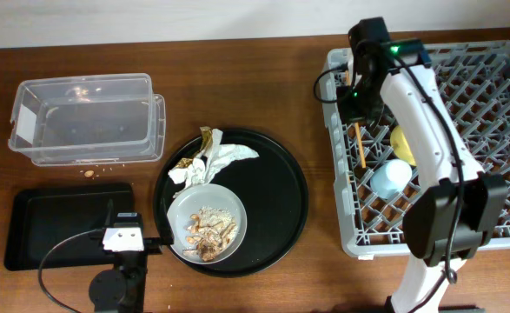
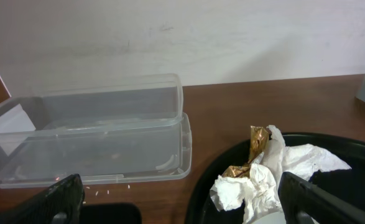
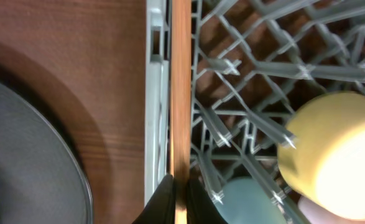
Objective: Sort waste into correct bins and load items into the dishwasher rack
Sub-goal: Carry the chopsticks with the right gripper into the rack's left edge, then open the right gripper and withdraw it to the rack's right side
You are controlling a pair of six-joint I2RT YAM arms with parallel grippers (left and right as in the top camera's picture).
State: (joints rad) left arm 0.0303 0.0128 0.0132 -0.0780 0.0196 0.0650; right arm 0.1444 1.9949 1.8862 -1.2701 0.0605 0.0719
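My right gripper (image 3: 180,200) is shut on a thin wooden stick (image 3: 180,93) that runs along the left wall of the dishwasher rack (image 1: 489,78). From above, the stick (image 1: 359,143) lies just inside that wall. A yellow bowl (image 1: 402,139) and a light-blue cup (image 1: 392,176) sit in the rack, partly under the right arm. On the round black tray, white napkins (image 1: 211,161) with a gold wrapper (image 1: 205,139) lie beside a grey plate (image 1: 185,209) of crumbly food scraps (image 1: 209,230). My left gripper (image 2: 182,208) is open, raised between the tray and the clear tub (image 2: 89,130).
The large round black tray (image 1: 276,196) fills the middle of the table. The clear tub (image 1: 85,117) stands at the back left, with a few crumbs in front of it. The shallow black rectangular tray (image 1: 59,222) lies at the front left, beside the left arm.
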